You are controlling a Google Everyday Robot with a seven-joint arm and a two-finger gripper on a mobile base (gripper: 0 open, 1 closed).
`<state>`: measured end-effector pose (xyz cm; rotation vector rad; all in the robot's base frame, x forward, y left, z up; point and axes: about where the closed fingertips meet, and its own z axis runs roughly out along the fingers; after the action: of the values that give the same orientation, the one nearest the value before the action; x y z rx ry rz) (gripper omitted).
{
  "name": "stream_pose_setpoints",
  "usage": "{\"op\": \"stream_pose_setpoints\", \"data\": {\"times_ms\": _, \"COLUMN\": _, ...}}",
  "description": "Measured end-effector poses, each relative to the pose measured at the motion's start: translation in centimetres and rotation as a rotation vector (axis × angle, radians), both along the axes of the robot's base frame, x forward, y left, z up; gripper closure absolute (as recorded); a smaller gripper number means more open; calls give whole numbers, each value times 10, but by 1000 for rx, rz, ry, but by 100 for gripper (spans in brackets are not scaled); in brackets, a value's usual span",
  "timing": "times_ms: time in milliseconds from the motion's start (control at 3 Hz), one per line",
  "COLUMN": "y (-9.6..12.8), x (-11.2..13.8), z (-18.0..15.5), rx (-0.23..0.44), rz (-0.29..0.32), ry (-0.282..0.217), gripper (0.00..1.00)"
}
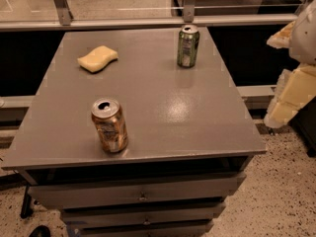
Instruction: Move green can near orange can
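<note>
The green can stands upright at the far right of the grey table top; it has a green and white body and a silver top. The orange can stands upright near the front left edge, with a coppery body and an open silver top. The two cans are far apart, diagonally across the table. My gripper hangs with the cream-coloured arm off the table's right side, beyond the edge and clear of both cans. It holds nothing that I can see.
A yellow sponge lies at the far left of the table. Drawers sit under the top. A rail with glass panels runs behind the table. Speckled floor lies to the right.
</note>
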<state>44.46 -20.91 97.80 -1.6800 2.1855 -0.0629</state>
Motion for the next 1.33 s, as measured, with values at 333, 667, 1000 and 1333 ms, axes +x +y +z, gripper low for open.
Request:
{"op": "stream_pose_setpoints", "data": {"times_ms": 333, "y": 19, "x": 19, "z": -10, "rx": 83, "rz": 14, "ry": -21, "gripper": 0}}
{"op": "stream_pose_setpoints", "data": {"times_ms": 667, "y": 47, "x": 55, "z": -33, "rx": 207, "rz": 40, "ry": -48, "gripper": 0}}
{"op": "stream_pose_setpoints", "data": {"times_ms": 1000, "y": 64, "x": 95, "z": -57, "rx": 302, "rz": 39, "ry": -99, "gripper": 0}}
{"op": "stream_pose_setpoints", "data": {"times_ms": 1333, "y": 66, "x": 146, "z": -66, "rx": 411, "rz": -12, "ry": -174, "gripper": 0}}
